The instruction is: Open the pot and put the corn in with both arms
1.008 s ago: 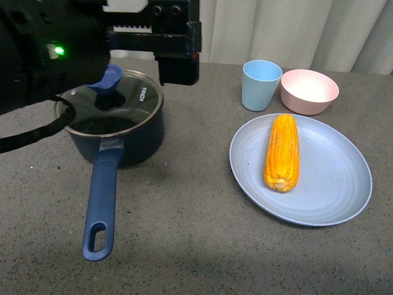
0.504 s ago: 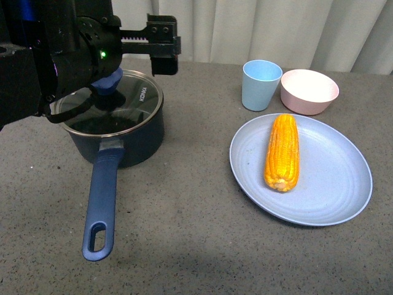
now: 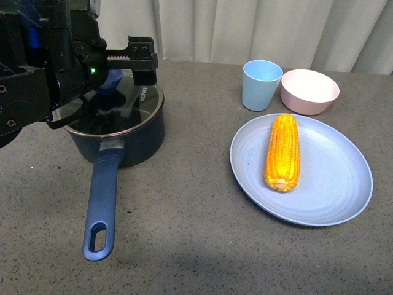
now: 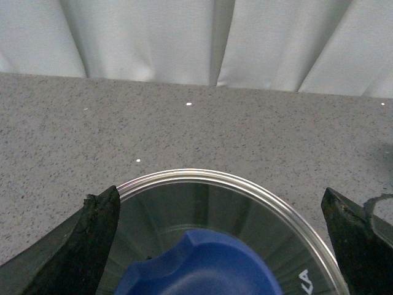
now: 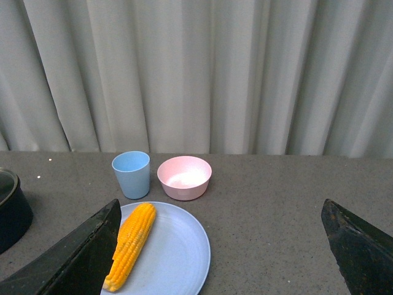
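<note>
Nothing of the task is judged to be finished. Nearest, at the lower left of the front view, the long blue handle (image 3: 101, 203) is pointed toward the camera. Behind it, at centre left on the tabletop (image 3: 196, 246), the pot (image 3: 132, 138) is seen closed by its glass lid (image 3: 138, 101). At the right, the corn (image 3: 282, 152) is laid lengthwise on a pale blue plate (image 3: 334, 190), untouched and well apart from the pot.

Over the lid, the left fingers (image 4: 92, 246) are held wide apart, one on each side of the blue knob (image 4: 196, 270), with clear gaps and nothing gripped. The right fingers (image 5: 86, 258) are likewise spread and empty, held back from the plate, which is seen at the lower left of the right wrist view.

What is left, by this judgement, is everything: the knob is to be closed upon, the lid lifted clear, and the corn picked up, carried across and lowered in.

Farther back, at the upper right of the front view, a light blue cup (image 3: 261, 84) and a pink bowl (image 3: 309, 91) are set just beside each other behind the plate. Neither is placed between the plate and the pot. A pleated curtain (image 3: 276, 27) is hung at the back.
</note>
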`<state>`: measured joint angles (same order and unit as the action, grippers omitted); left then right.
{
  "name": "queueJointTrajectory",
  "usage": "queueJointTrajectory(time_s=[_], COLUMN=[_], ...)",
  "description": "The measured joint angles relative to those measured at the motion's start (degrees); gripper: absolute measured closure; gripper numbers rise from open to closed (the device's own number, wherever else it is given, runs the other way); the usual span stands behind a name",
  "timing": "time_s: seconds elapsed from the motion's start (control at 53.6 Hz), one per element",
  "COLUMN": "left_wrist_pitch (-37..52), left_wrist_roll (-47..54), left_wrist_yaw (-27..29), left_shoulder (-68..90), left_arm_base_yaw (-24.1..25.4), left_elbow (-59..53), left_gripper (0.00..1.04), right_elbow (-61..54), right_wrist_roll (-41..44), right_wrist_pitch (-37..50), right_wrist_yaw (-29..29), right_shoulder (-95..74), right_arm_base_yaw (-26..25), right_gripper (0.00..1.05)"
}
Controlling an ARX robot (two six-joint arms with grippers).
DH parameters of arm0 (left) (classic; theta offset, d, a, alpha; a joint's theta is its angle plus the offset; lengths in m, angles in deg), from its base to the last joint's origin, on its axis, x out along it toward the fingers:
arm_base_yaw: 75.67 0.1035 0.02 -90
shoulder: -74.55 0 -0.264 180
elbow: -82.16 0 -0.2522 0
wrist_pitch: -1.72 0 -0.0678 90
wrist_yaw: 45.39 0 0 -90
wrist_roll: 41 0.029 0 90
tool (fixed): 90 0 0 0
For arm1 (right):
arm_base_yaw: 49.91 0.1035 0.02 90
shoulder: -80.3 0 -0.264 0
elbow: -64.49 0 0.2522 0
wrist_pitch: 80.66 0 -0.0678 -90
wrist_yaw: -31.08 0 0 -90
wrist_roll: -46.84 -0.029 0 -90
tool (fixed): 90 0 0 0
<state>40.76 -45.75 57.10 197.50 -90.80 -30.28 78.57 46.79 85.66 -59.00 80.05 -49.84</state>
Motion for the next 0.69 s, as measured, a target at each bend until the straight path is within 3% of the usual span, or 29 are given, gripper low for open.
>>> queueJointTrajectory(time_s=[0.373, 0.616, 0.691], left_wrist_pitch=[-0.4, 0.7, 0.3], left_wrist_roll=[0.0, 0.0, -0.5], left_wrist_yaw=[0.3, 0.0, 0.5], left_shoulder=[1.9, 1.9, 1.6], left_arm_base_yaw=[1.6, 1.4, 1.5], left_elbow=[0.0, -0.2, -0.2], left_gripper=[0.07, 0.42, 0.45], right_elbow=[0.0, 0.0, 0.0], right_wrist_roll=[0.0, 0.0, 0.0], right_wrist_pitch=[0.0, 0.0, 0.0], right_wrist_yaw=[0.0, 0.0, 0.0], right_shoulder=[0.0, 0.0, 0.0], right_arm_base_yaw=[0.0, 0.0, 0.0], right_gripper=[0.09, 0.09, 0.09])
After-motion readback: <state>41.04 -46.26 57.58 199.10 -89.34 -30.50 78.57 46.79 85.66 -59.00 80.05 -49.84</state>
